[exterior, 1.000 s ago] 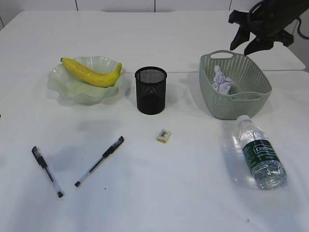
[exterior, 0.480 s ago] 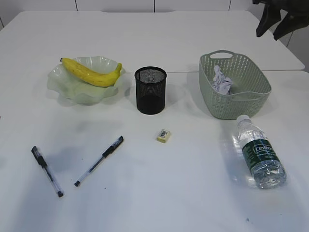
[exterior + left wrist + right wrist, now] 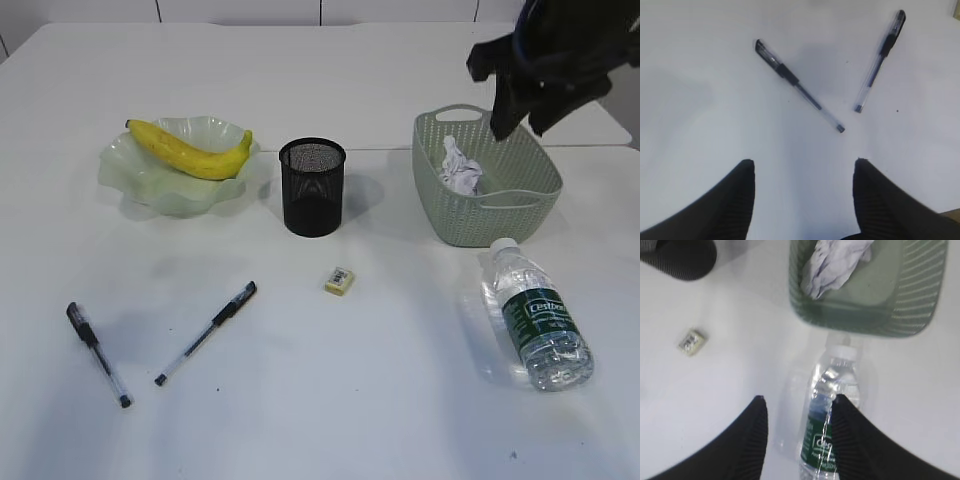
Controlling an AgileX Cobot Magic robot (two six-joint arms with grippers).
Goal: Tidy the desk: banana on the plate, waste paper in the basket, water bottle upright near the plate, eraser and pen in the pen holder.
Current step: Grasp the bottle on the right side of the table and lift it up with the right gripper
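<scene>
The banana (image 3: 190, 152) lies on the plate (image 3: 150, 190). The waste paper (image 3: 458, 168) sits inside the basket (image 3: 500, 215). In front of the basket the water bottle (image 3: 538, 318) lies on its side. The eraser (image 3: 339, 281) rests below the pen holder (image 3: 312, 190). Two pens (image 3: 205, 333) (image 3: 97, 353) lie on the desk at front left. My right gripper (image 3: 518, 130) hangs open and empty over the basket's far right; the water bottle (image 3: 837, 380) shows far below its fingers. My left gripper (image 3: 803, 164) is open and empty above both pens (image 3: 797, 85) (image 3: 879, 60).
The desk (image 3: 330, 400) is white, with a seam running behind the plate and basket. The right wrist view also shows the eraser (image 3: 692, 341), the pen holder (image 3: 682, 257) and the basket (image 3: 865, 322) with the paper (image 3: 832, 262).
My right gripper swung up and right out toward the frame's corner, then came back down over the basket's far right side. Nothing on the desk moved.
</scene>
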